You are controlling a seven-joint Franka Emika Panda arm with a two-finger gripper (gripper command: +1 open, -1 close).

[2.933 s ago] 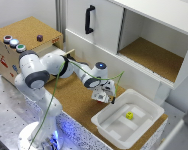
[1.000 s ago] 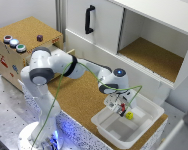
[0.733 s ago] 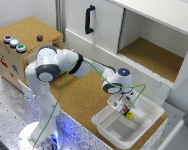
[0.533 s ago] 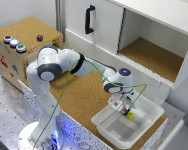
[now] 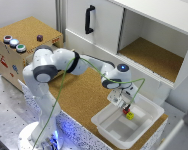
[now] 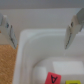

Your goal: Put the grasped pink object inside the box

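- Pink object: it now lies on the floor of the box, loose and touching the small yellow cube, toward the box's far edge, on the side nearest the white cabinet.
- Earlier we see the arm short of the box, over the cork bench. It has since swung across and come up over the box.
- The gripper hangs above the block. In the wrist view its fingers stand wide apart with nothing between them, and the pink object rests below on the white floor, beside the yellow cube.
- We judge the release made and the placing done. What seems left is moving the arm away from the box without nudging either block.
- Writing: the pink block's top face carries a dark mark that reads like a capital "A", though blur leaves us unsure. Small coloured marks on the side of the button box are too small to read. We find no brand names.
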